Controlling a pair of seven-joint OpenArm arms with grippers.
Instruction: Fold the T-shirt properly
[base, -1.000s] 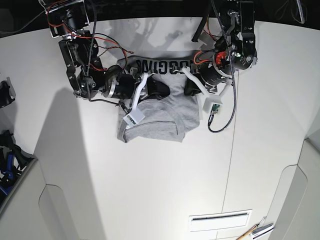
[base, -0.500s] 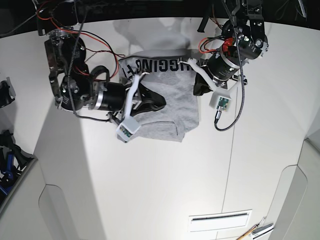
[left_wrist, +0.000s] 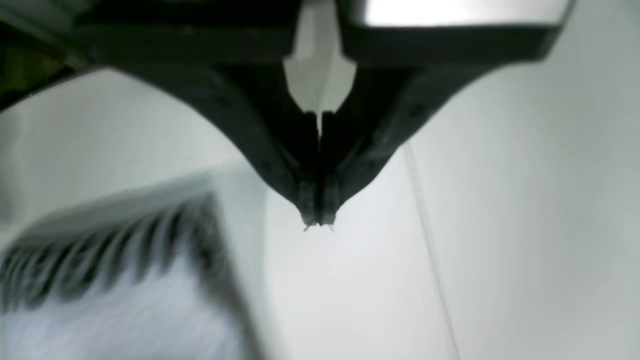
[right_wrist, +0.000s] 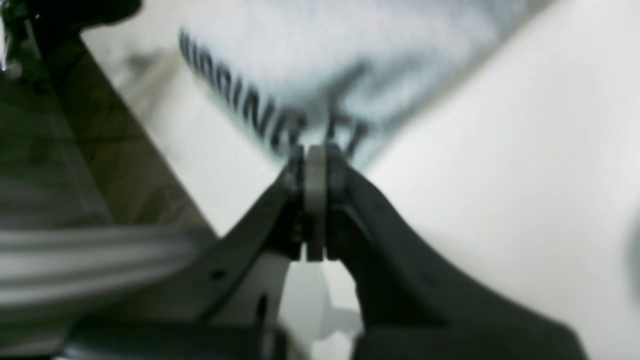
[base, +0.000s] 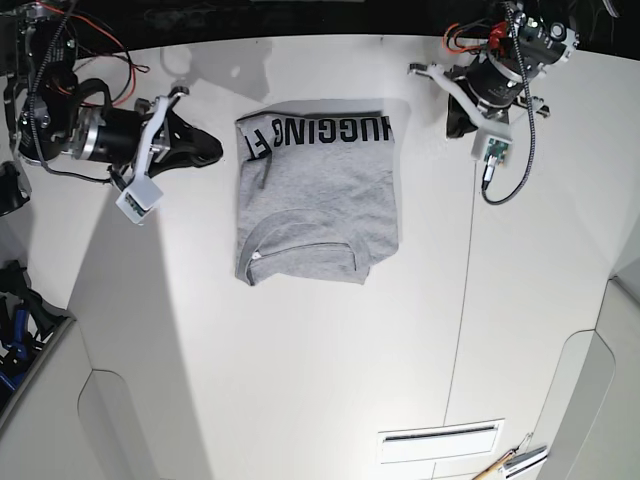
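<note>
Folded T-shirt (base: 318, 195), soft and light, lies between left gripper (base: 459, 122) and right gripper (base: 212, 153), both pressed together, empty; best pinched at corners.

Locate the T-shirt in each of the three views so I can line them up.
Base: T-shirt lies folded at upper centre of the table, lettered band along its top edge.
Left wrist: blurred at lower left, dark lettering streaked, beside the closed left gripper.
Right wrist: top centre, beyond the closed right gripper.
Shared landmark: the black lettering.
</note>
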